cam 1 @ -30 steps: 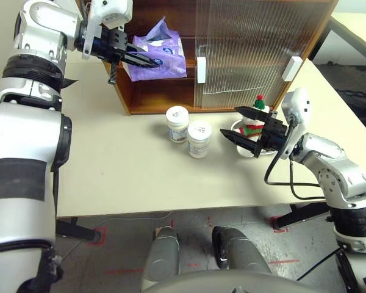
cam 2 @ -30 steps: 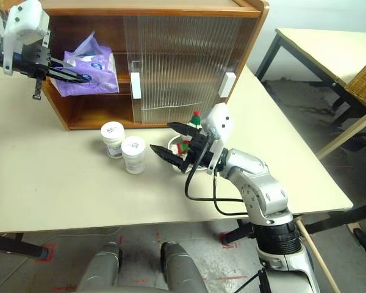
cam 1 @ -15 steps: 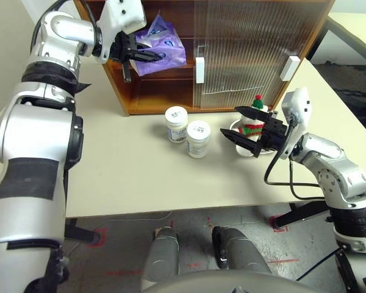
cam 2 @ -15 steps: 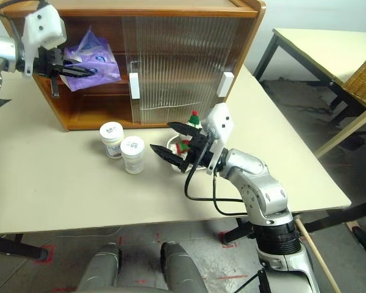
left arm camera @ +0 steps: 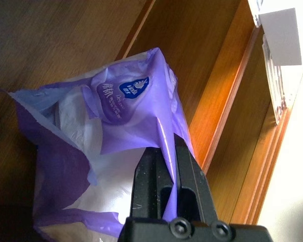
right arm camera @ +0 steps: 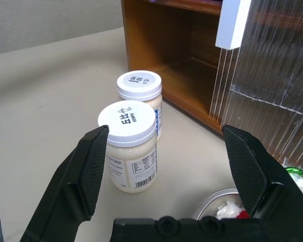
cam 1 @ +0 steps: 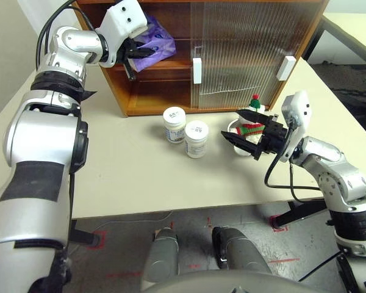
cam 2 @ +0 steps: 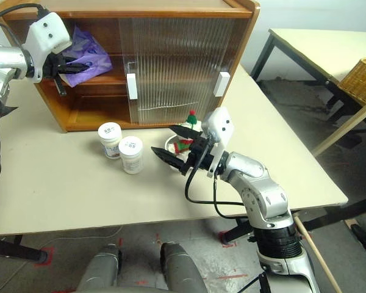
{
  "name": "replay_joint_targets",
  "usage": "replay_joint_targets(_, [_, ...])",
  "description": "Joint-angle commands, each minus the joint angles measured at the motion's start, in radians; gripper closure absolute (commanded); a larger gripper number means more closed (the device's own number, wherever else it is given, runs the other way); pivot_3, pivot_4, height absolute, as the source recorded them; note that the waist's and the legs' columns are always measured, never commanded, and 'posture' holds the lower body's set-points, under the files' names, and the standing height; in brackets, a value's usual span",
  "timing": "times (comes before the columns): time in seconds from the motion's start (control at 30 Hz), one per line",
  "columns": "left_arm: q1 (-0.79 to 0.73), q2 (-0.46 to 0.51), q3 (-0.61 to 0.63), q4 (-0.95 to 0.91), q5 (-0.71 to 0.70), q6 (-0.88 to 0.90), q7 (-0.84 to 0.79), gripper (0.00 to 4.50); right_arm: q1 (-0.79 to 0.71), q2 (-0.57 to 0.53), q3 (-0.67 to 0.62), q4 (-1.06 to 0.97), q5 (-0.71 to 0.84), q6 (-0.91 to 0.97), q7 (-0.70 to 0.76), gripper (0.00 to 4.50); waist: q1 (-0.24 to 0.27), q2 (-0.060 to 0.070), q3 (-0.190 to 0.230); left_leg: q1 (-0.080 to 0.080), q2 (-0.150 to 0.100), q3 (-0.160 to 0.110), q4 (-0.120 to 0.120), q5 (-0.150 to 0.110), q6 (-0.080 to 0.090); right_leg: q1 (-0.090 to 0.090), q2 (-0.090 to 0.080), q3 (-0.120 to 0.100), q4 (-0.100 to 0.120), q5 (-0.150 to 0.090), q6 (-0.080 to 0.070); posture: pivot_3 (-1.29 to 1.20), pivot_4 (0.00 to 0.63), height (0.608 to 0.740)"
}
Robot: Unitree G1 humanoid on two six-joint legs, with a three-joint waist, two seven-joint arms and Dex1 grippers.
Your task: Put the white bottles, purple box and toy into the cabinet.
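1. A large orange-brown wooden cabinet [cam 1: 232,55] with ribbed translucent sliding doors stands along the far edge of a pale table [cam 1: 122,177]; its left bay is open.
2. A soft, crinkly lavender-purple plastic pack, the purple box [cam 1: 155,43], sits on the upper shelf of that open bay. The left gripper [cam 1: 143,52] has its black fingers pressed together, pinching a fold of the pack's film. It looks light and floppy, likely to sag, so a pinch on a gathered edge suits it.
3. Two squat white plastic bottles [cam 1: 186,128] with wide screw lids stand touching near the cabinet's front, toward the table's middle. They look rigid and smooth; a grip across the body under the lid seems safest.
4. A round steel bowl [cam 1: 241,143] beside them holds the small white fluffy toy [cam 1: 253,119] with green hat and red-and-green scarf; soft, squeezable anywhere.
5. The right gripper [cam 1: 247,128] hovers spread wide near the bowl, holding nothing.
6. The left wrist view shows the pinched film and the pack's blue logo; the right wrist view shows the bottles' lid print, unreadable from the head views.
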Motion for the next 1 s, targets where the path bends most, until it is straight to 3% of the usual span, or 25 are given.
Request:
replay_joint_targets(0.03, [0.024,-0.011,0.011,0.025,0.022,0.021,-0.003,4.04,0.008,-0.007,-0.009,-0.021,-0.001,-0.002,0.001,0.00,0.000,0.000,0.000,-0.001,0.000,-0.001,0.000,0.000,0.000,0.000,-0.001,0.000,0.000,0.000,0.000,-0.01,0.110,0.740])
replay_joint_targets(0.13, [0.030,-0.017,0.026,0.026,0.016,0.032,-0.011,3.19,0.006,-0.008,-0.010,-0.022,-0.001,0.000,0.000,0.00,-0.001,0.001,0.000,-0.001,0.000,-0.001,0.000,0.000,0.000,0.000,-0.001,0.000,-0.001,0.000,0.000,-0.01,0.113,0.740])
replay_joint_targets(0.43, [0.031,-0.026,0.066,0.017,0.014,0.012,0.007,0.03,0.004,-0.009,-0.012,-0.024,0.003,0.006,0.000,0.00,0.000,0.001,0.001,-0.002,0.000,-0.001,-0.001,-0.001,0.001,-0.001,-0.001,0.000,-0.001,0.000,-0.001,-0.01,0.112,0.740])
replay_joint_targets(0.8, [0.024,-0.028,0.146,0.000,-0.027,-0.118,0.086,0.01,-0.013,-0.002,0.000,-0.021,0.001,0.014,-0.004,0.00,0.001,0.001,0.000,-0.003,0.000,0.001,-0.001,-0.001,0.001,-0.003,0.001,-0.001,-0.001,0.000,-0.001,0.00,0.099,0.740])
replay_joint_targets(1.0, [0.035,-0.044,0.274,-0.020,-0.168,-0.090,-0.042,0.01,-0.013,-0.001,0.003,-0.013,-0.001,0.006,0.004,0.00,0.003,0.001,0.000,-0.003,-0.001,0.001,-0.001,-0.001,0.001,-0.003,0.001,-0.001,0.000,0.000,-0.001,0.01,0.095,0.740])
